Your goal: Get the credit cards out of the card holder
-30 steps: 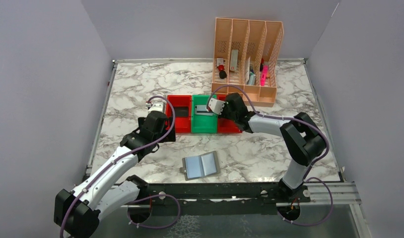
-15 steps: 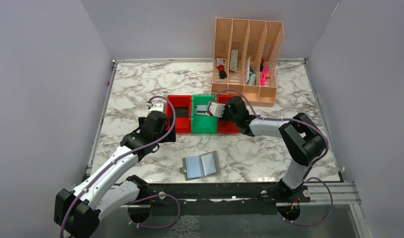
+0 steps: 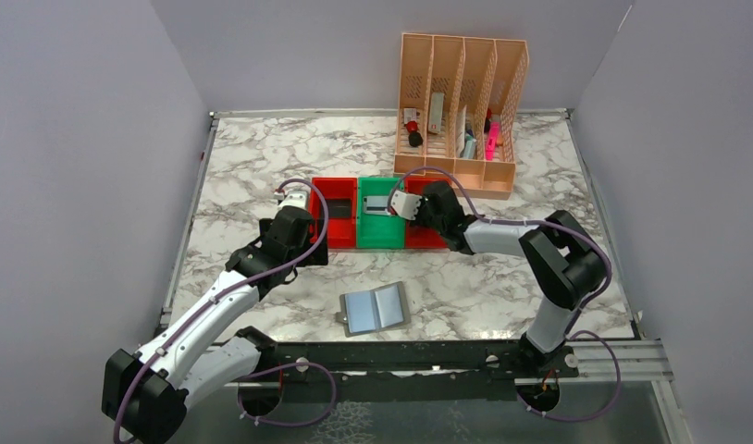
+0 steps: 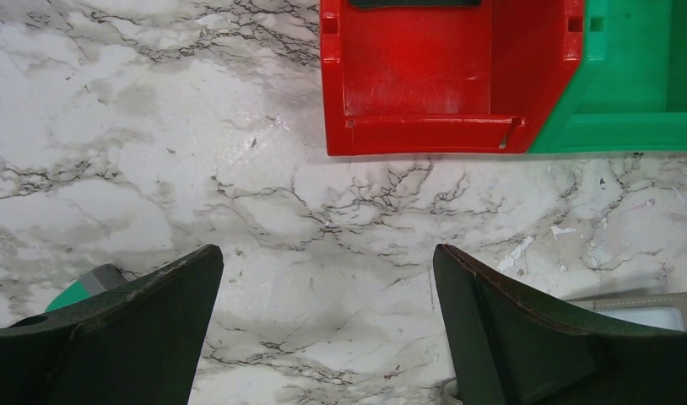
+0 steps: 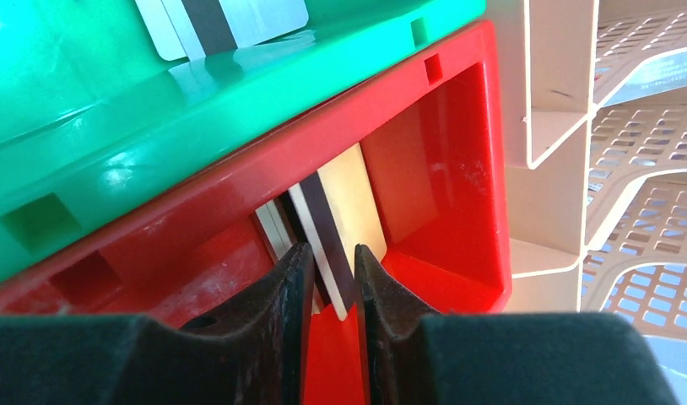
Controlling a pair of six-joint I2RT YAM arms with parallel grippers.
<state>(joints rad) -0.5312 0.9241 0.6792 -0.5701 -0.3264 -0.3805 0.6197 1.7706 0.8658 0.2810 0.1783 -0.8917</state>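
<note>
The grey card holder [image 3: 376, 309] lies open and flat near the table's front edge, and its corner shows in the left wrist view [image 4: 652, 305]. My right gripper [image 3: 412, 220] reaches into the right red bin [image 5: 458, 126]. Its jaws [image 5: 332, 253] stand slightly apart around a gold-tan credit card [image 5: 354, 198] with a dark stripe, which stands on edge with a gap on each side. A silver-grey card [image 3: 380, 203] lies in the green bin [image 3: 380, 231]. A black card [image 3: 339, 211] lies in the left red bin [image 4: 416, 84]. My left gripper [image 3: 306, 252] hangs wide open and empty [image 4: 327, 253] over bare marble.
The red, green and red bins sit side by side mid-table. A tall peach slotted organiser [image 3: 461, 102] with pens and papers stands right behind them, close to the right red bin's far wall [image 5: 559, 84]. Grey walls enclose the table.
My right gripper has shifted slightly over the right red bin, and its jaws have parted from the gold-tan card. The left arm and the card holder have not moved.
</note>
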